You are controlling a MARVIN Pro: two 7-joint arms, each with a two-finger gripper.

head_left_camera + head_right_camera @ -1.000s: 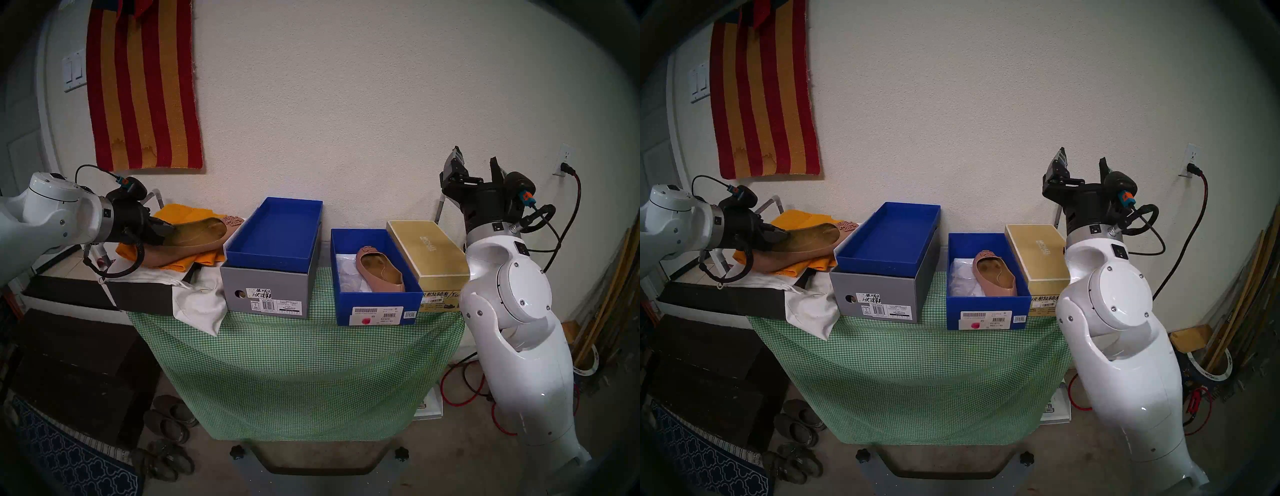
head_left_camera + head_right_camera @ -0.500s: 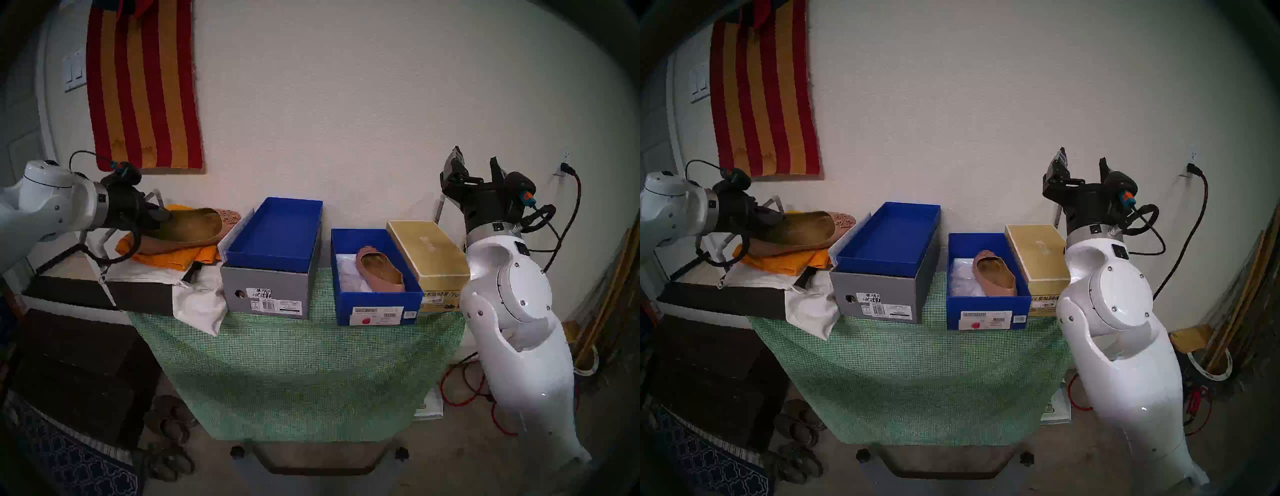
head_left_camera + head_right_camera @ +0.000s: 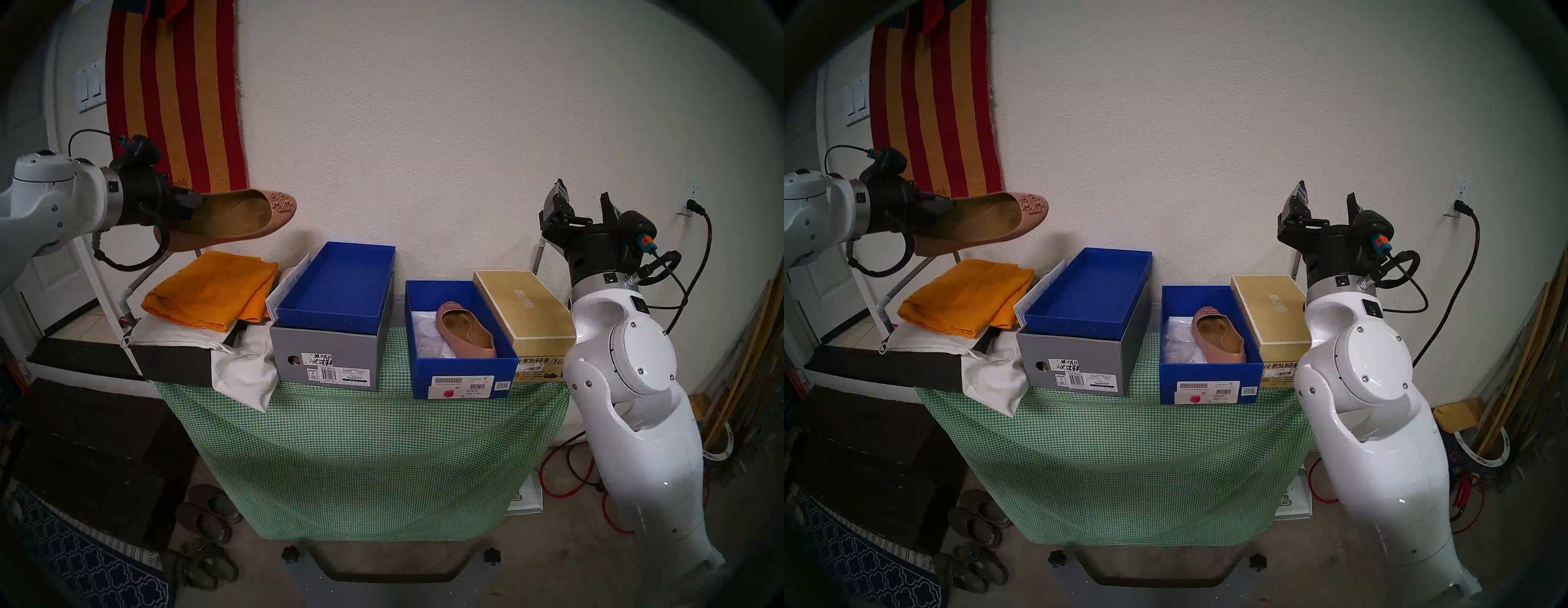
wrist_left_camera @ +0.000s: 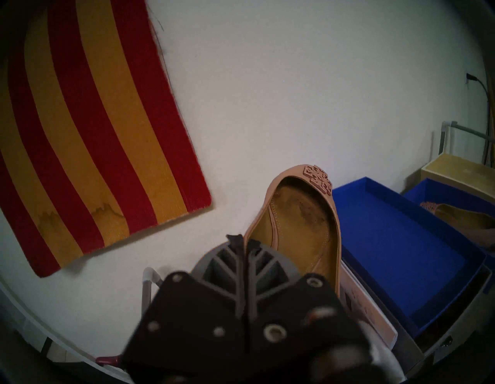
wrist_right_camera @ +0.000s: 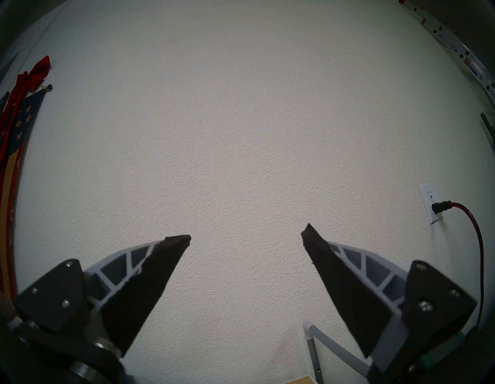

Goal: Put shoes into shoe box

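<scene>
Left end effector (image 3: 186, 203): clenched on the heel rim of one ballet flat (image 3: 237, 218), aloft at 9 o'clock, above the folded orange cloth (image 3: 208, 291).
Second flat (image 3: 466, 331): lay inside the blue shoe box (image 3: 462, 378), at 3 o'clock.
Right end effector (image 3: 583, 199): released, fingers spread, raised toward the wall.

"VIONIC" on grey box (image 3: 325, 361); "MICHAEL" on gold box (image 3: 524, 305)
</scene>
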